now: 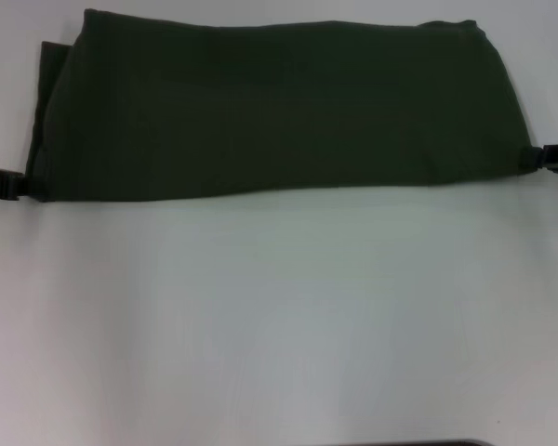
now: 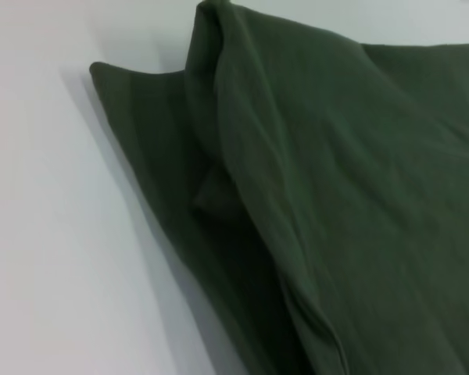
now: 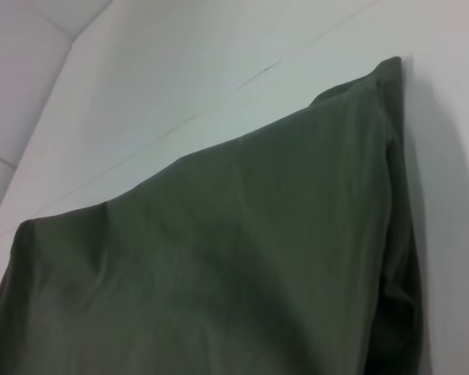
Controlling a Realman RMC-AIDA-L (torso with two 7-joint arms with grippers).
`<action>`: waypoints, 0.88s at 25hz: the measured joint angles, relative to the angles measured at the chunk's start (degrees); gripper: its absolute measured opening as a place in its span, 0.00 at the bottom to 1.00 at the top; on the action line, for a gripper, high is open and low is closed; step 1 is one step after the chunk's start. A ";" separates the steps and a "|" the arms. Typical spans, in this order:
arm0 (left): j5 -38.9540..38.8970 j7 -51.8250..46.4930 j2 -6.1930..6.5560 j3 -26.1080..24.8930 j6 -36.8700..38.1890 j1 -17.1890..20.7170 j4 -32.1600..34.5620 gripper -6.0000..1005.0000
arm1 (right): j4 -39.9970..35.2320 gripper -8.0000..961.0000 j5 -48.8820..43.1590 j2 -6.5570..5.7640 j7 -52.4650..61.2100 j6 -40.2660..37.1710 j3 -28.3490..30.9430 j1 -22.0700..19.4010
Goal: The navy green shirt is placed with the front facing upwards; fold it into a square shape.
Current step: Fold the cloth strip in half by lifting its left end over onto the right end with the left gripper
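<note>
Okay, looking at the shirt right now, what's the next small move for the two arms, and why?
Probably pull the folded shirt by its two near corners toward the front of the table. The navy green shirt already lies as a wide band, plain green side up, much wider than deep, so not yet square. The left gripper and right gripper sit at its two near corners, placed to start that pull.

Left gripper (image 1: 9, 184) and right gripper (image 1: 551, 158) are both cut by the head view's side edges, only dark tips at the navy green shirt (image 1: 270, 111) lower corners, finger state unreadable. Neither wrist view shows its own fingers, and both crop the shirt at the frame edges. Lettering, collar and label are out of sight, only plain green cloth faces up; a layer pokes out at the shirt's left end, which part unclear.
</note>
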 joint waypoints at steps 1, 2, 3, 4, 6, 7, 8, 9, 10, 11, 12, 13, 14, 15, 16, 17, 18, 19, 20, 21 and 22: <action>0.00 0.30 0.00 -0.76 0.98 0.18 -0.22 0.00 | 0.00 0.02 0.00 -0.05 -0.26 -0.42 0.01 -0.26; -0.01 0.65 0.04 -1.53 1.92 0.30 -0.40 0.00 | 0.00 0.02 0.00 -0.11 -0.45 -0.75 0.02 -0.47; -0.01 1.37 0.07 -2.71 3.41 0.43 -0.57 0.00 | 0.00 0.02 -0.01 -0.15 -0.52 -0.96 0.02 -0.63; -0.02 2.05 0.12 -3.94 4.81 0.51 -0.65 0.00 | 0.00 0.02 -0.03 -0.21 -0.60 -1.15 0.03 -0.82; -0.04 3.55 0.18 -6.52 7.88 0.67 -0.67 0.00 | 0.00 0.02 -0.10 -0.35 -1.07 -1.93 0.04 -1.32; -0.06 4.08 0.20 -7.51 8.86 0.75 -0.68 0.00 | 0.00 0.02 -0.13 -0.42 -1.40 -2.47 0.04 -1.54; -0.39 5.01 0.20 -8.82 10.73 0.90 -0.65 0.00 | 0.01 0.02 -0.16 -0.45 -1.68 -3.02 0.04 -1.74; -0.39 5.01 0.20 -8.82 10.73 0.90 -0.65 0.00 | 0.01 0.02 -0.17 -0.50 -2.02 -3.73 0.04 -2.01; -1.53 7.07 0.31 -10.90 14.11 1.40 -0.25 0.00 | 0.01 0.02 -0.21 -0.55 -2.37 -4.41 0.05 -2.29; -2.43 8.02 0.42 -11.76 15.82 1.86 -0.01 0.00 | 0.01 0.02 -0.23 -0.62 -2.76 -5.30 0.05 -2.62; -2.87 8.43 0.47 -12.18 16.58 2.15 0.09 0.00 | 0.01 0.02 -0.25 -0.67 -3.16 -6.10 0.05 -2.89; -3.60 8.89 0.51 -12.59 17.66 2.55 0.14 0.00 | 0.01 0.02 -0.27 -0.72 -3.74 -7.22 0.05 -3.27; -4.45 9.35 0.51 -12.96 18.78 3.16 0.19 0.00 | 0.01 0.02 -0.28 -0.74 -4.22 -8.12 0.04 -3.61; -5.15 9.73 0.48 -13.08 19.86 3.61 0.21 0.00 | 0.01 0.02 -0.29 -0.75 -4.82 -9.11 0.05 -4.02; -5.90 10.16 0.35 -13.19 20.98 4.14 0.23 0.00 | 0.01 0.02 -0.34 -0.75 -5.20 -9.70 0.04 -4.31; -6.31 10.41 0.26 -13.21 21.59 4.48 0.23 0.00 | 0.01 0.02 -0.38 -0.76 -5.51 -10.28 0.04 -4.61; -6.70 10.57 0.14 -13.23 22.24 4.97 0.24 0.00 | -0.01 0.02 -0.42 -0.79 -5.82 -10.89 0.04 -4.92; -6.81 10.58 0.01 -13.24 22.55 5.34 0.25 0.00 | -0.03 0.02 -0.45 -0.85 -6.08 -11.48 0.04 -5.20; -6.86 10.57 -0.12 -13.26 22.96 5.72 0.26 0.00 | -0.05 0.02 -0.47 -0.94 -6.26 -12.06 0.06 -5.50; -6.87 10.58 -0.22 -13.28 23.25 5.93 0.26 0.00 | -0.08 0.02 -0.49 -1.04 -6.39 -12.65 0.08 -5.81; -6.87 10.59 -0.30 -13.28 23.58 6.29 0.27 0.00 | -0.20 0.02 -0.49 -1.09 -6.40 -13.09 0.09 -6.06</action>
